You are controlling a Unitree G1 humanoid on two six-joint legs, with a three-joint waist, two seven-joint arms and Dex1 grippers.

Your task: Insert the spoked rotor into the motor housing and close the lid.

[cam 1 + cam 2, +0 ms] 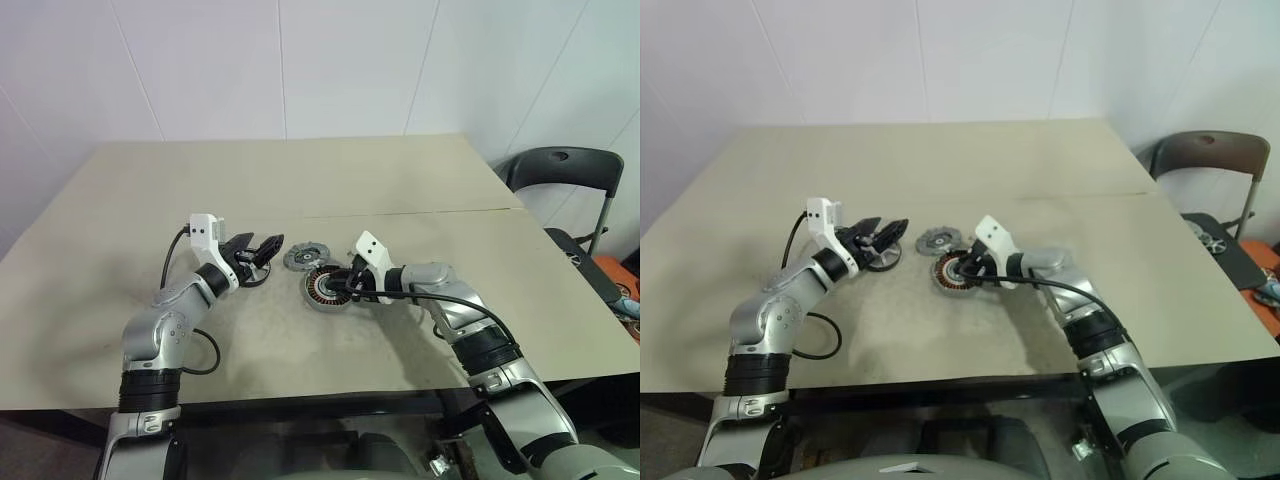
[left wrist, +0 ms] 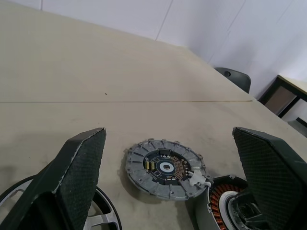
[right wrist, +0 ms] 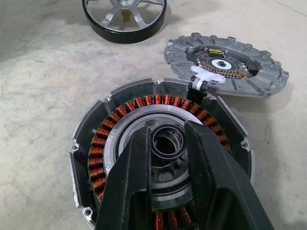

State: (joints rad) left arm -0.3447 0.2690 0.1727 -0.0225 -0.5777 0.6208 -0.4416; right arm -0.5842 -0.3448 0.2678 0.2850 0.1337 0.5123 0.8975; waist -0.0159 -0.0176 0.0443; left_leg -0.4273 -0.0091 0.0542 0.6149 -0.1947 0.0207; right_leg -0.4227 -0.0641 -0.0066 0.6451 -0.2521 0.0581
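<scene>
Copper-coiled motor housing [image 3: 160, 153] sits under your right pincer [image 3: 168, 143], nearly closed on its hub; left pincer [image 2: 165, 158] wide open.

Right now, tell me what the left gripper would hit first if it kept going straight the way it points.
Probably nothing near: it points almost level and would pass over the lid, the motor housing just beside it. Depth is uncertain.
</scene>
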